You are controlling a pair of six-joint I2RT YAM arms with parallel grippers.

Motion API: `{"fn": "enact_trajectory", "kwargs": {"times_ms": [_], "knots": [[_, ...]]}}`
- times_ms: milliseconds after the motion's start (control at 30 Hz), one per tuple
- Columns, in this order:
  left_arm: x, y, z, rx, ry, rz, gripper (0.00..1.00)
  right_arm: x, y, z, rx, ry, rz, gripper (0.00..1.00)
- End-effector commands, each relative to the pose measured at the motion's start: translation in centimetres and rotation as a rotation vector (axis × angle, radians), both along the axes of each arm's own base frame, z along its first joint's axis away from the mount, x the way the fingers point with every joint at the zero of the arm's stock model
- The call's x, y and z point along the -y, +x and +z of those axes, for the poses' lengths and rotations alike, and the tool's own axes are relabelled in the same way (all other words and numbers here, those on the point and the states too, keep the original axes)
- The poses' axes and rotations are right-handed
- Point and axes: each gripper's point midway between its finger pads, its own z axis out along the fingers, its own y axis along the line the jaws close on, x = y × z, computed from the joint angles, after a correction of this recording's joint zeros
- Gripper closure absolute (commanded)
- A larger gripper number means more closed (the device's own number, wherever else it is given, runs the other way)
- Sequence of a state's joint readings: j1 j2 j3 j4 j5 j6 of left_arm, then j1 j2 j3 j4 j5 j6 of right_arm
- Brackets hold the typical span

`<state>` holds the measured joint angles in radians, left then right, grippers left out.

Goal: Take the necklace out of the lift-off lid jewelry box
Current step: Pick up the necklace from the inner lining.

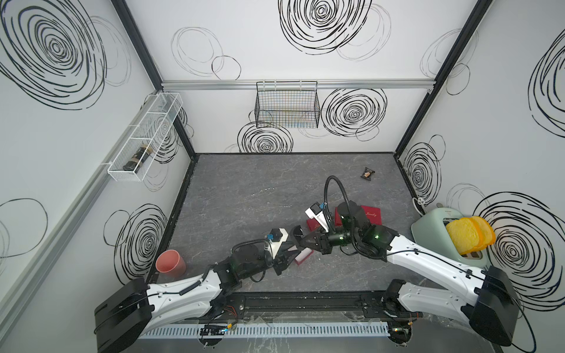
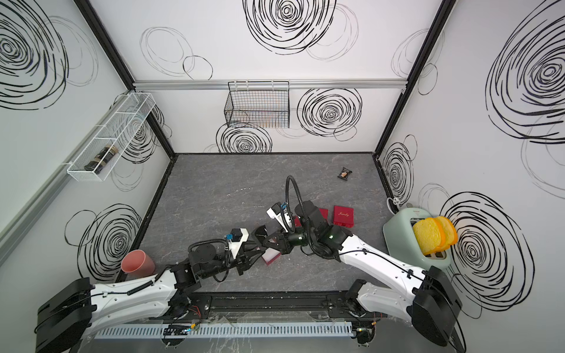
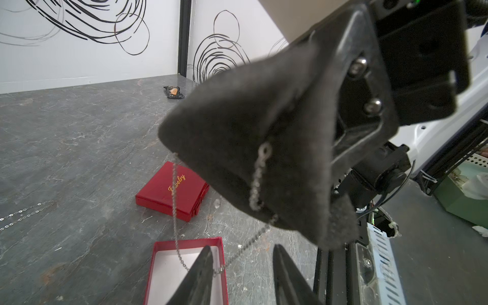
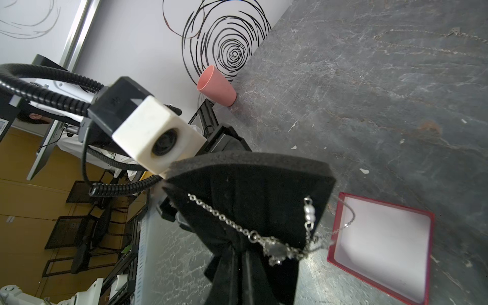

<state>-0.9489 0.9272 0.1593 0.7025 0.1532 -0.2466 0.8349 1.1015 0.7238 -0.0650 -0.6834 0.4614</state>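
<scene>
Your right gripper (image 4: 239, 253) clamps the foam insert (image 4: 264, 190) clear of the box (image 3: 190, 240) so the necklace (image 4: 274, 248) hangs between your left gripper's (image 3: 241, 253) parted jaws.

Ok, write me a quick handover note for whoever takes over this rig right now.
Right end effector: shut on the black foam pad, raised off the table, with the necklace draped on it.
Left end effector: open just below the pad, a loop of chain hanging by its jaws, nothing gripped.
Box base: open on the table, white inside, under the dangling chain.
Lid: off, lying farther back.
Done: lid removed, pad and necklace lifted out.
Left: probably free the necklace from the pad and set it down.
</scene>
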Motion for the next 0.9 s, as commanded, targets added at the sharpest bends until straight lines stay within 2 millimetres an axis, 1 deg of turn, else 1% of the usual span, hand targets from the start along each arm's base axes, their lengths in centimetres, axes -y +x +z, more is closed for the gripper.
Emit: {"fn": "enact_trajectory", "kwargs": {"times_ms": [0,133,233,367,533,600,667,733,800,867], "knots": [[0.6,0.4,3.4,0.079,-0.080,0.003,0.59,0.0,-0.4,0.8,0.014,0.041,0.021,0.90],[0.8,0.4,4.0,0.089,-0.099,-0.003,0.62,0.1,-0.4,0.5,0.011,0.039,0.022,0.90],[0.9,0.3,4.0,0.088,-0.104,-0.010,0.67,0.1,-0.5,0.5,0.008,0.041,0.024,0.90],[1.0,0.3,4.1,0.087,-0.110,-0.014,0.75,0.1,-0.5,0.7,0.013,0.048,0.025,0.90],[0.9,0.2,4.4,0.088,-0.130,-0.018,0.88,0.2,-0.4,0.4,0.010,0.041,0.017,0.90],[0.9,0.3,4.4,0.090,-0.130,-0.013,0.90,0.4,-0.2,0.4,0.015,0.041,0.005,0.90],[0.6,0.6,4.5,0.091,-0.132,0.010,0.94,0.5,0.0,0.5,0.018,0.042,-0.004,0.90],[0.2,0.9,4.7,0.098,-0.141,0.040,0.95,0.7,0.2,0.5,0.021,0.041,-0.016,0.90],[-0.3,1.1,4.8,0.101,-0.146,0.067,1.00,1.0,0.5,0.5,0.022,0.041,-0.028,0.90],[-0.7,1.4,5.0,0.102,-0.146,0.094,1.00,1.3,0.7,0.3,0.021,0.039,-0.043,0.90]]}}
